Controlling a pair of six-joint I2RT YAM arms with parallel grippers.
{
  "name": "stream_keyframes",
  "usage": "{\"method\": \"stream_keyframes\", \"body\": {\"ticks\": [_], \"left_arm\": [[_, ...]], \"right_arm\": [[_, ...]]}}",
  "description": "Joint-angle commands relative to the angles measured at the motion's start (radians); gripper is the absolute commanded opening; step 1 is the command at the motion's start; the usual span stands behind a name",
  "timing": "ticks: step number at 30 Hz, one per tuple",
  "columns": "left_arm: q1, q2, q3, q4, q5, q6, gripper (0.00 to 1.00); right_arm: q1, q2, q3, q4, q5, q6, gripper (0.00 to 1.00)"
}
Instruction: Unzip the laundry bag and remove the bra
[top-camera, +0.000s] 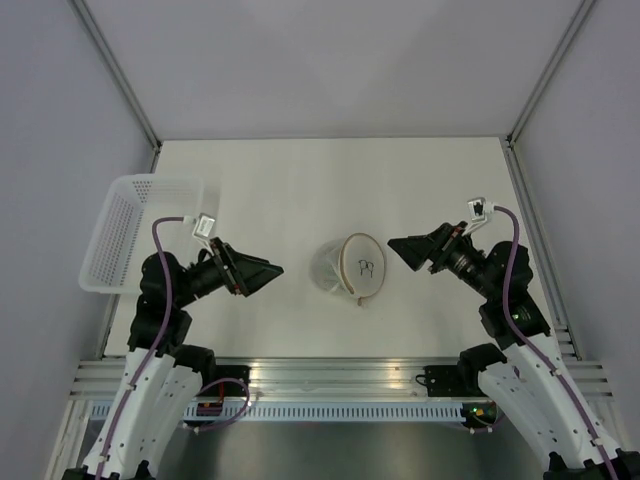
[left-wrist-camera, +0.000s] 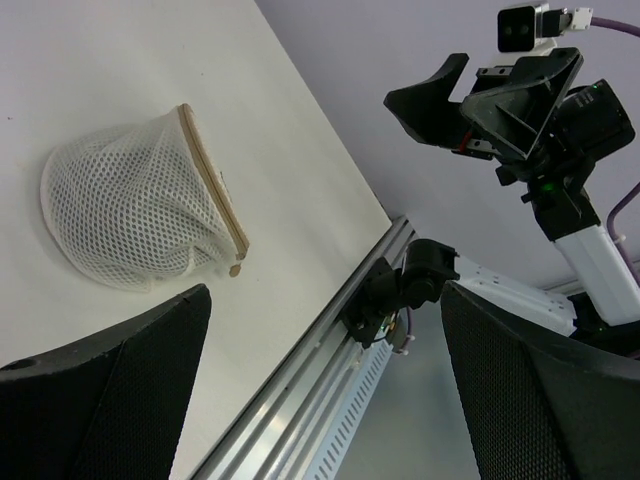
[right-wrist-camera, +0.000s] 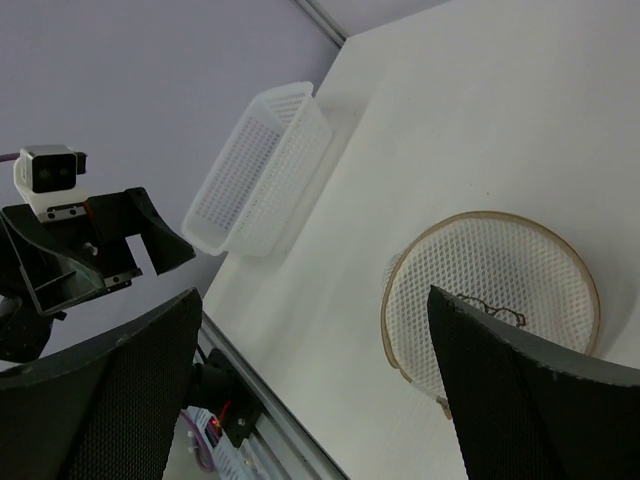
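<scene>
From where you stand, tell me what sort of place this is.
Likely a robot test cell: a white table boxed in by blank walls, an aluminium mounting rail at its edge, a laundry bag and basket as props.

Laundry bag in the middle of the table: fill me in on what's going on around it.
Nothing is handling it at this moment. The laundry bag lies on the table between the two arms, and its tan zip rim looks closed. The left hand and the right hand point at it from either side, both open, empty and apart from it. No bra shows in any view, so unzipping seems not yet begun. A white basket sits at the table's left edge.
</scene>
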Motion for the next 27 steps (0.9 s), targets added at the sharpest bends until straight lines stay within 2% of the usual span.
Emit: {"method": "stream_keyframes", "body": {"ticks": [1,4,6,7,9,10,11,12,14,21,27], "left_arm": [[-0.002,-0.006,-0.018,0.039,0.007,0.084,1.00],[-0.014,0.044,-0.012,0.062,0.003,0.107,1.00],[-0.062,0.123,0.009,0.060,-0.020,0.123,0.98],[-0.095,0.170,0.034,0.056,-0.092,0.144,0.98],[-0.247,0.221,0.060,0.025,-0.202,0.179,0.98],[-0.372,0.273,0.102,-0.010,-0.356,0.225,0.97],[-0.428,0.307,0.123,-0.029,-0.429,0.247,0.97],[-0.474,0.334,0.142,-0.047,-0.559,0.265,0.97],[-0.548,0.379,0.182,-0.063,-0.641,0.264,0.96],[-0.635,0.440,0.210,-0.038,-0.812,0.247,0.95],[-0.698,0.526,0.250,-0.037,-0.925,0.249,0.94]], "right_arm": [[0.001,-0.029,-0.019,0.029,0.001,-0.058,0.98],[0.001,-0.049,-0.053,0.047,0.036,-0.066,0.98],[0.001,-0.029,-0.042,0.027,0.057,-0.093,0.98],[0.001,-0.017,-0.030,-0.020,0.065,-0.107,0.98],[0.001,0.018,-0.021,-0.055,0.071,-0.135,0.98],[0.001,0.029,-0.022,-0.078,0.079,-0.141,0.98],[0.001,0.026,-0.025,-0.089,0.088,-0.149,0.98],[0.001,0.023,-0.027,-0.098,0.097,-0.162,0.98],[0.001,-0.006,-0.030,-0.132,0.134,-0.181,0.98],[0.001,-0.050,0.032,-0.281,0.240,-0.245,0.98],[0.001,-0.066,-0.008,-0.266,0.236,-0.232,0.98]]}}
